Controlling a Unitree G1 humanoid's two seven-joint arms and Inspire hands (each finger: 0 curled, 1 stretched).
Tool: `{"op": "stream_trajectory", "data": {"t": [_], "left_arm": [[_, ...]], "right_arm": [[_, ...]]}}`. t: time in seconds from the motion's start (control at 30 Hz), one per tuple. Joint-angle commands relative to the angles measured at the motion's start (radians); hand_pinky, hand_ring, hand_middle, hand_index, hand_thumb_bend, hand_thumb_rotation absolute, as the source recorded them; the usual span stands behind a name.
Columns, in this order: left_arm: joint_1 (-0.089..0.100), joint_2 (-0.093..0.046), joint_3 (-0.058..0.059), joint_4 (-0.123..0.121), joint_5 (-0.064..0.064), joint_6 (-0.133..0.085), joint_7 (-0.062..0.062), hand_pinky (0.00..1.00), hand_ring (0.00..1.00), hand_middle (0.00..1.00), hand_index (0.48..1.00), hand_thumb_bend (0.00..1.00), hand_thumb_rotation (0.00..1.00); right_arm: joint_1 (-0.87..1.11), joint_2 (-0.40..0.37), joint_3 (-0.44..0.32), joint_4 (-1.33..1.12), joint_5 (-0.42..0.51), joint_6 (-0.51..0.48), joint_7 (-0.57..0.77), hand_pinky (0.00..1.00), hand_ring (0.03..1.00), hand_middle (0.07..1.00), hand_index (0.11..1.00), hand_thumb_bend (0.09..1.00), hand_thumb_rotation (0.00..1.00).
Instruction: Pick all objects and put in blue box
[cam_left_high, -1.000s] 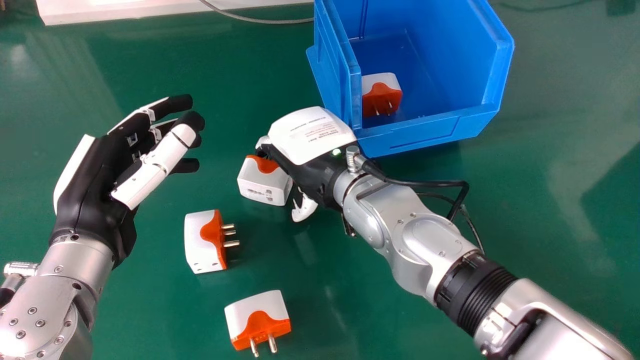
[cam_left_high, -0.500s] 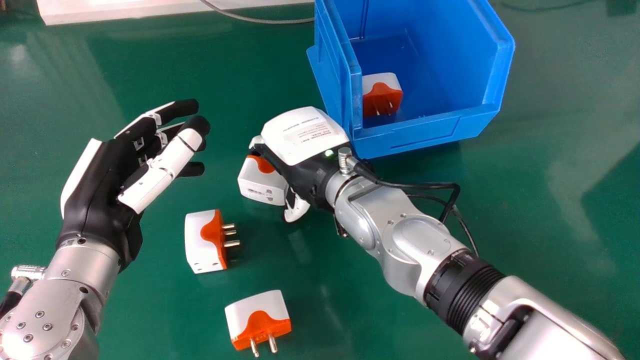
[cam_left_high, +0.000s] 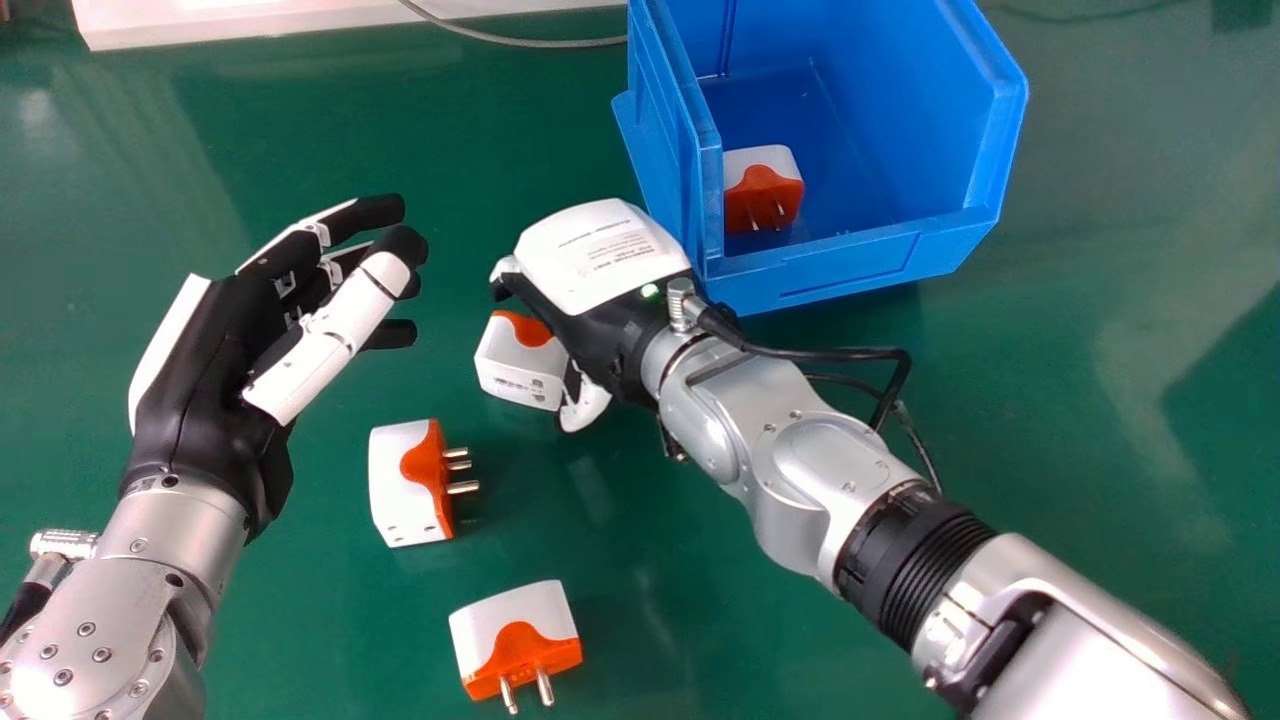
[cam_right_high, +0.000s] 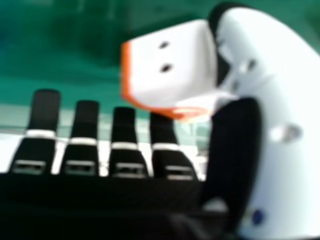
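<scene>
Plug adapter (cam_left_high: 520, 365) on the green table (cam_left_high: 300, 620), left of the blue box (cam_left_high: 850, 270) and partly under the right hand (cam_left_high: 600, 270); that hand's fingers are straight, parted from the thumb (cam_right_high: 285, 100), which lies at the block's side, so nothing looks clamped. To grasp it well, I'd lay the fingers flat along the side opposite the thumb, close evenly, then lift above the box wall before swinging right; closing early might spin the block. Its orange end points away from the robot, its long axis seemingly across the view, right end slightly nearer; its pins I cannot see. Nearer lie a sideways adapter (cam_left_high: 405, 480) and a front adapter (cam_left_high: 515, 635); the left hand (cam_left_high: 210, 370) hovers at left, fingers loosely bent.
</scene>
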Motion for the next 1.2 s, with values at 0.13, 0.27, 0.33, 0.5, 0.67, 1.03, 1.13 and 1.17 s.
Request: {"op": "stream_trajectory", "data": {"t": [0.13, 0.27, 0.33, 0.5, 0.67, 1.03, 1.13, 1.17], "left_arm": [[0.009, -0.009, -0.005, -0.039, 0.003, -0.001, 0.007, 0.71, 0.79, 0.78, 0.804, 0.54, 0.52], [0.010, -0.012, -0.007, -0.046, 0.003, 0.005, 0.010, 0.71, 0.79, 0.78, 0.805, 0.54, 0.52], [0.012, -0.015, -0.009, -0.053, 0.003, 0.008, 0.012, 0.71, 0.79, 0.78, 0.804, 0.54, 0.52], [0.016, -0.021, -0.011, -0.057, 0.002, 0.007, 0.015, 0.71, 0.79, 0.78, 0.805, 0.55, 0.53], [0.020, -0.028, -0.014, -0.066, 0.001, 0.008, 0.019, 0.71, 0.79, 0.77, 0.804, 0.55, 0.53], [0.026, -0.035, -0.017, -0.096, -0.001, 0.029, 0.023, 0.71, 0.79, 0.77, 0.804, 0.56, 0.54], [0.028, -0.038, -0.018, -0.104, -0.001, 0.034, 0.025, 0.71, 0.79, 0.77, 0.805, 0.56, 0.54], [0.029, -0.040, -0.019, -0.107, -0.001, 0.035, 0.026, 0.71, 0.79, 0.77, 0.805, 0.55, 0.54]], "right_arm": [[-0.057, 0.019, -0.005, 0.022, 0.013, -0.006, -0.008, 0.68, 0.806, 0.841, 0.789, 0.532, 0.00], [-0.061, 0.022, -0.001, 0.026, 0.012, -0.004, -0.004, 0.68, 0.807, 0.841, 0.790, 0.529, 0.00], [-0.059, 0.022, -0.001, 0.020, 0.012, -0.003, 0.000, 0.68, 0.807, 0.841, 0.790, 0.530, 0.00], [-0.054, 0.027, -0.003, 0.022, 0.016, -0.005, 0.002, 0.68, 0.808, 0.842, 0.790, 0.528, 0.00], [-0.054, 0.027, 0.000, 0.034, 0.017, -0.013, 0.002, 0.67, 0.808, 0.842, 0.790, 0.509, 0.00], [-0.044, 0.025, 0.013, 0.024, 0.008, -0.011, 0.004, 0.64, 0.797, 0.835, 0.780, 0.481, 0.00], [-0.042, 0.023, 0.017, 0.025, 0.006, -0.011, 0.002, 0.64, 0.794, 0.831, 0.773, 0.509, 0.00], [-0.042, 0.022, 0.019, 0.025, 0.005, -0.011, 0.002, 0.64, 0.793, 0.831, 0.771, 0.514, 0.00]]}}
